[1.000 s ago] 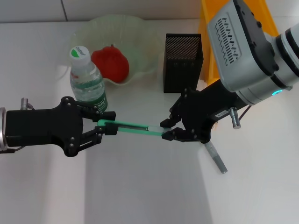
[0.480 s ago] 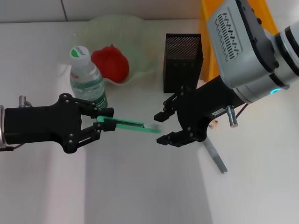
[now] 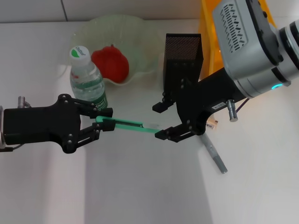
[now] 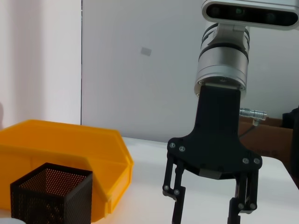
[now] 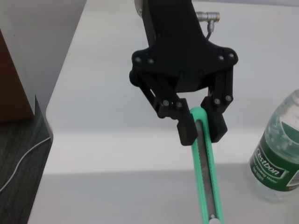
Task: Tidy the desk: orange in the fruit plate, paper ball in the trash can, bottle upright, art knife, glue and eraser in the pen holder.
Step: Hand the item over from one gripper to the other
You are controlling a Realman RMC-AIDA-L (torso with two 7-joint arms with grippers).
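Two grippers meet mid-frame: left gripper (image 3: pixel 103 123) clamps the green art knife (image 3: pixel 131 125), its long axis pointing right into the open-jawed right gripper (image 3: pixel 161 121).

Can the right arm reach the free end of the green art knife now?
Probably yes: the right tool is open around the free tip of the art knife, which the left tool holds; nothing lies between.

The left gripper (image 5: pixel 200 125) is clamping one end of the green art knife (image 5: pixel 207 181), its fingers (image 5: pixel 186 128) pressing on both sides. A bottle (image 5: pixel 276 156) is standing just beside it on the white table (image 5: pixel 103 107).
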